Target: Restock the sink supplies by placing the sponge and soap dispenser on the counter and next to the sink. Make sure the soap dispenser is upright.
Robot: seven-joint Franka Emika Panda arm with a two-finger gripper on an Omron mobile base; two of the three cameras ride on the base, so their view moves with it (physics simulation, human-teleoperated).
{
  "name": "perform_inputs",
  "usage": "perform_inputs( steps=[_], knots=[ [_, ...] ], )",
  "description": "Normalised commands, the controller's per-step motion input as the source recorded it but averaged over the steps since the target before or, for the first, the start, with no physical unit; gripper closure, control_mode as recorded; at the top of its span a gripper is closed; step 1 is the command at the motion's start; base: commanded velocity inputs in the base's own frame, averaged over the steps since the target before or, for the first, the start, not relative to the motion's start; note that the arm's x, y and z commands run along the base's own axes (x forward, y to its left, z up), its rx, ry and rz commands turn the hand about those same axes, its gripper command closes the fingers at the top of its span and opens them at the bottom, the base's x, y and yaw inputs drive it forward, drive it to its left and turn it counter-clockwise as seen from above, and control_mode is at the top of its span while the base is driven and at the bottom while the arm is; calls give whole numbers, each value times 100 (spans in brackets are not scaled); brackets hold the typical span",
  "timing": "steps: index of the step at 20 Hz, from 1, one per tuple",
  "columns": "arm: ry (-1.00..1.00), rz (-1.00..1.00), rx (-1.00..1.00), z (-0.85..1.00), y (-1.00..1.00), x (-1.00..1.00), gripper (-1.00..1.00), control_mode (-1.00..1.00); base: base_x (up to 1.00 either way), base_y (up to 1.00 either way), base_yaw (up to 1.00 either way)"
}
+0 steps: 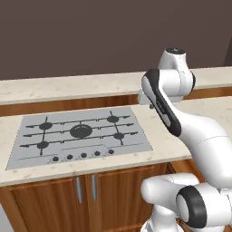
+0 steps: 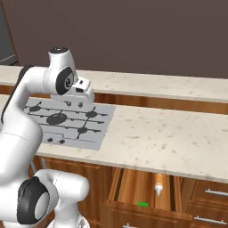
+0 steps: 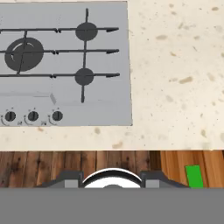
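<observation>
Stovetop (image 1: 80, 136) occupies the left of the counter (image 2: 169, 138), a grey panel with dark burners and a row of knobs along its front edge. The gripper (image 2: 82, 103) hangs above the stovetop's right edge, clear of the surface; jaws open, nothing held. Bare counter extends to the right. Below the counter front, an open wooden drawer (image 2: 133, 187) contains the sponge (image 2: 143, 204) lying flat near the front, and the soap dispenser (image 2: 158, 183) to its right, lying on its side.
</observation>
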Motion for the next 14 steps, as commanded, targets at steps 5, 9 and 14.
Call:
perform_inputs(
  steps=[5, 9, 14],
  knots=[
    [0, 0, 0, 0, 0, -2, -100, 100, -16, -4, -1],
    [0, 0, 0, 0, 0, 0, -100, 100, -85, -50, -14],
    [0, 0, 0, 0, 0, 0, -100, 100, -81, -50, -11]
  ],
)
